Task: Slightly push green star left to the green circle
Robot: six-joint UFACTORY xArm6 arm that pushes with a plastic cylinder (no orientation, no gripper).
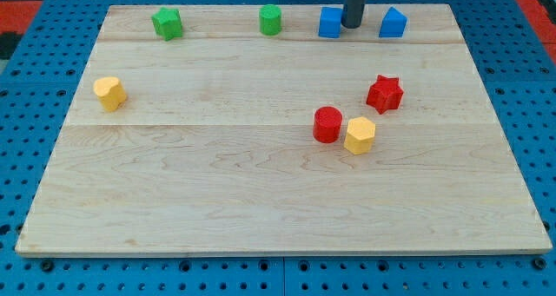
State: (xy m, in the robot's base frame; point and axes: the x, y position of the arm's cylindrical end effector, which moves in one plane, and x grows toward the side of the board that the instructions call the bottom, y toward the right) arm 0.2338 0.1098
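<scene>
A wide wooden board (pixel 278 200) was seen lying on a blue perforated table (pixel 35 62). Along the view's top edge four blocks were lined up: a green star (pixel 167 23) at the view's left, a green circle (pixel 271 20) to its right, then a blue cube (pixel 330 23) and a blue block with a pointed top (pixel 393 23). The two green blocks were well apart, with bare wood between them.

Lower on the board, a red star (pixel 385 94), a red cylinder (pixel 327 124) and a yellow hexagon (pixel 360 135) were grouped at the view's right; the cylinder and hexagon stood just beside each other. A yellow block (pixel 110 93), of a heart-like shape, was set alone at the view's left.

The task was judged as not yet begun: the green star had not been reached, and the whole approach and the short push were left.

The dark rod was seen coming down from the view's top, and my tip (pixel 352 25) rested between the two blue blocks, just beside or touching the cube's right edge. No gripper was carried, so nothing was held; the tip was well apart from the green star.
</scene>
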